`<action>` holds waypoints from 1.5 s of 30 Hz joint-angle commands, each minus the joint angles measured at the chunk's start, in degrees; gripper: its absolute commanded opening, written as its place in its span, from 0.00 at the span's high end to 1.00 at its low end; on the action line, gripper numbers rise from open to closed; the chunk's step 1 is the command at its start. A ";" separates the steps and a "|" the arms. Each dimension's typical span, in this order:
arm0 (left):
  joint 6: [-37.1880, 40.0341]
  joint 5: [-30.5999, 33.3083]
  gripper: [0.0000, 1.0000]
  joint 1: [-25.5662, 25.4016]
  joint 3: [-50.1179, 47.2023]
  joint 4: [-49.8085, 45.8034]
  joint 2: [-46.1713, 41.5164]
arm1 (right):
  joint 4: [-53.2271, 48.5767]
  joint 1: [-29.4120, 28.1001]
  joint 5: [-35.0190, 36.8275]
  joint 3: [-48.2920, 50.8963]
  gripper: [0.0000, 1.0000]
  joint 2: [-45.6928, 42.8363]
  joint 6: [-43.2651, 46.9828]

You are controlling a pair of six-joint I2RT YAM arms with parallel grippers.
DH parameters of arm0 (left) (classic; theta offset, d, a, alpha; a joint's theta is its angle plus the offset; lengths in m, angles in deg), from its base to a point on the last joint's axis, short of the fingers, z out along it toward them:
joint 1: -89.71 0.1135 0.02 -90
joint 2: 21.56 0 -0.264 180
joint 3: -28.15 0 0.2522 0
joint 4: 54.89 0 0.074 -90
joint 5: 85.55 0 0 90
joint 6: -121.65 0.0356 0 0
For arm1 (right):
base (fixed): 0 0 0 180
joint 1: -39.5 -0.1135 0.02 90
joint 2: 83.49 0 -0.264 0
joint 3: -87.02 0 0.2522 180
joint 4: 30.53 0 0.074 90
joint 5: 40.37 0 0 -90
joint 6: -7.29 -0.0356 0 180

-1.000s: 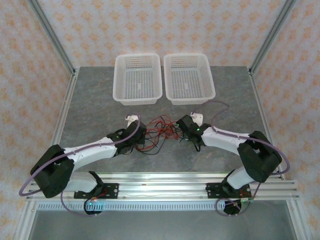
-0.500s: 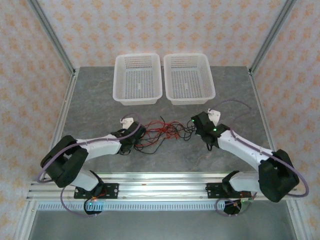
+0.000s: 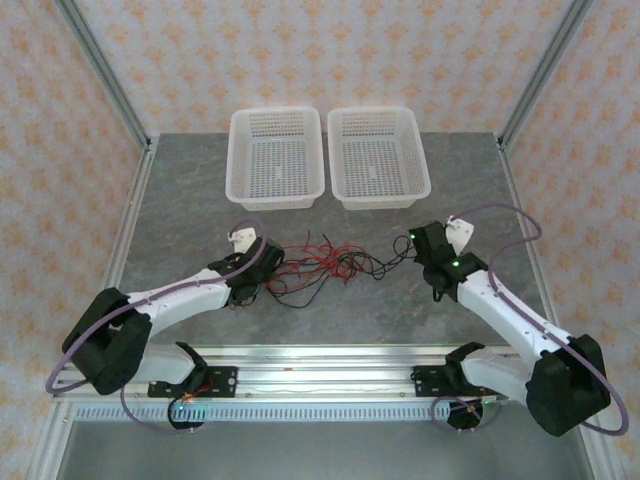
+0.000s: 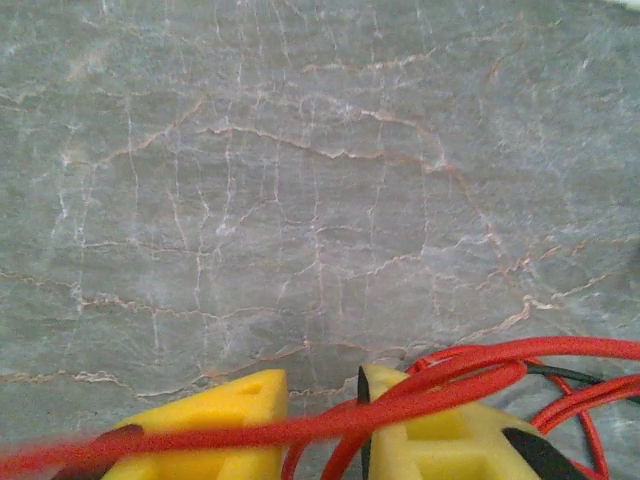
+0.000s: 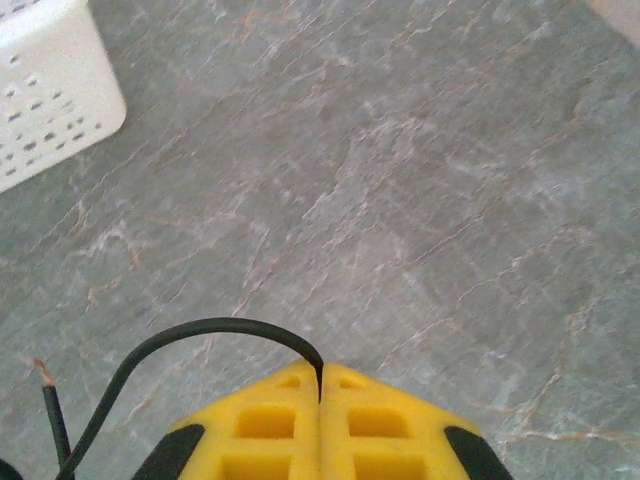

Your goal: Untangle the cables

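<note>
Left arm [image 3: 185, 295] lies low, extended inward toward the centre of the counter [image 3: 330, 215]; its end effector [image 4: 322, 388] has yellow fingers slightly parted. Right arm [image 3: 505, 310] mirrors it, extended inward; its end effector [image 5: 320, 385] has fingers pressed together, pinching a black cable [image 5: 200, 328].

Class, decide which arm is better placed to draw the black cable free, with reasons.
Right. The right end effector is shut on the black cable; the left end effector is open, with red cables lying across it.
</note>
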 commanded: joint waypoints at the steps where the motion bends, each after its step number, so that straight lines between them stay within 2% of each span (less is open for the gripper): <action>1: 0.45 2.44 0.72 0.57 2.30 -4.20 -1.42 | -1.68 2.45 2.59 -2.20 1.00 -1.62 1.89; 6: 4.11 -0.05 0.66 0.67 4.56 -2.83 -1.73 | -1.11 6.17 1.09 -3.05 1.00 -2.83 3.80; 12: 8.40 -6.05 0.49 0.73 8.21 -0.79 -0.49 | 0.74 7.78 -3.33 -1.94 1.00 -2.81 4.16; 16: 10.51 -9.68 0.38 0.42 10.45 -0.67 -1.47 | 0.86 7.81 -9.46 -2.36 0.78 -2.86 4.76; 21: 11.51 -10.55 0.25 0.24 13.24 -3.65 -4.58 | -0.18 7.63 -20.75 -4.73 0.54 -3.58 5.97; 25: 11.76 -10.85 0.14 0.16 15.09 -6.61 -6.71 | -0.12 5.88 -26.49 -6.48 0.43 -5.46 5.40; 30: 10.43 -9.79 0.14 0.16 16.48 -10.80 -7.87 | -0.85 0.68 -27.53 -9.60 0.42 -5.43 4.05; 36: 5.35 -8.23 0.22 0.24 16.84 -15.46 -6.90 | 1.26 -10.37 -26.00 -12.18 0.42 -0.12 2.60; 40: 3.24 -9.28 0.28 0.71 14.87 -12.95 -5.27 | 2.59 -15.00 -24.12 -13.89 0.46 4.90 2.58; 45: 2.37 -11.86 0.35 1.54 12.57 -3.65 -2.48 | 3.78 -16.06 -23.50 -14.01 0.49 7.36 3.20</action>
